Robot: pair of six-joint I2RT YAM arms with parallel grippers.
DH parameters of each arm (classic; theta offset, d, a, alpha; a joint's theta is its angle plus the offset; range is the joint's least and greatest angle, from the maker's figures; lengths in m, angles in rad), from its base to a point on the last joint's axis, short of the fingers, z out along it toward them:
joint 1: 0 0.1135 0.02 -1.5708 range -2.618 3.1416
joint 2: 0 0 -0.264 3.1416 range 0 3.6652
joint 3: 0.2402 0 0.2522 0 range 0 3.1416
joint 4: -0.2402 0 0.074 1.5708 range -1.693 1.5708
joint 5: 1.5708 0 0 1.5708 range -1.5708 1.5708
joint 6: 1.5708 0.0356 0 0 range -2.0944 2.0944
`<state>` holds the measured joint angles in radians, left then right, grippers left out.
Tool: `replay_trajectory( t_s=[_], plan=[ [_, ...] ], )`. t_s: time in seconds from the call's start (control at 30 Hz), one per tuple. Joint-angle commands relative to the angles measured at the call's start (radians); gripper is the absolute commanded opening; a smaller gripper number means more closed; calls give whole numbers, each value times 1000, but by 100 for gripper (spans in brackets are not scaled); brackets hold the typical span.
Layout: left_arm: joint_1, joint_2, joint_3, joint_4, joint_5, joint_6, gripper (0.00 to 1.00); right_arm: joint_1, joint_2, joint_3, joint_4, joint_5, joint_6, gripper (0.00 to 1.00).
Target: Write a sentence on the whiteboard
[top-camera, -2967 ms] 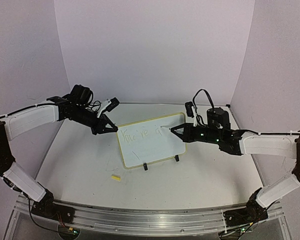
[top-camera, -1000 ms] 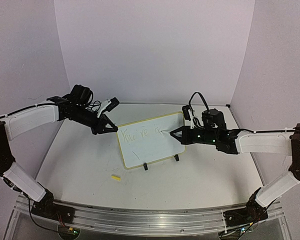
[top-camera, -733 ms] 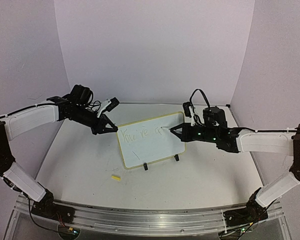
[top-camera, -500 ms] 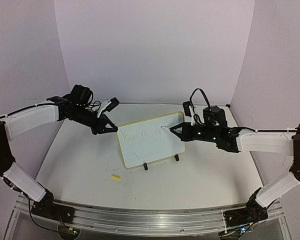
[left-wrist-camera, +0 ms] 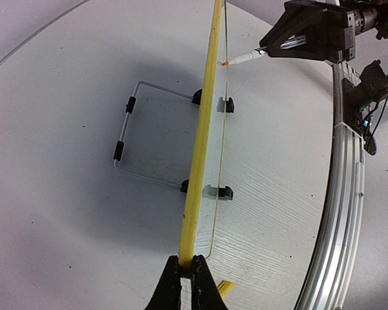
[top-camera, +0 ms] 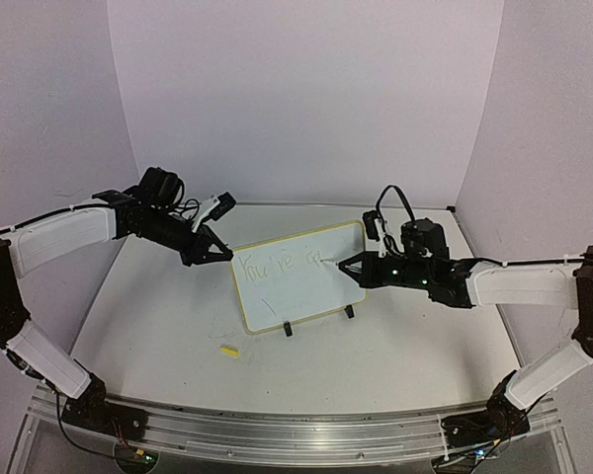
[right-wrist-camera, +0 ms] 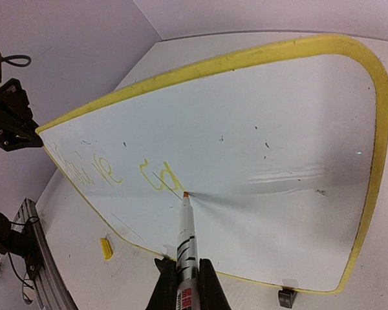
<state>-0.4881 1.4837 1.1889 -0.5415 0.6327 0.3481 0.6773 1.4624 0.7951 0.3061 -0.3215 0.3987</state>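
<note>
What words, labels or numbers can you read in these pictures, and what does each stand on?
"You're" plus one more letter, perhaps "a", with a lone stroke below: the faint yellowish sentence on the whiteboard.
The marker label: red print, too blurred to read.
Nothing else is legible.

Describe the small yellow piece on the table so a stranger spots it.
Find the whiteboard standing in the middle of the table. Off its left corner, on the near side, lies a small yellow piece. It alone lies loose, touching nothing.
</note>
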Motion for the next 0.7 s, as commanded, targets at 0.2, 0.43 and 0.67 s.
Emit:
replay_trajectory(
  t_s=[0.2, 0.43, 0.67],
  plan=[
    [-3, -3, 3, -8, -30, 47, 0, -5, -11, 7, 31, 67, 5, 0],
    [-3, -3, 4, -8, -30, 49, 0, -5, -26, 19, 30, 76, -2, 0],
    [-3, -2, 3, -9, -34, 48, 0, -5, -107, 9, 1, 71, -7, 0]
  ],
)
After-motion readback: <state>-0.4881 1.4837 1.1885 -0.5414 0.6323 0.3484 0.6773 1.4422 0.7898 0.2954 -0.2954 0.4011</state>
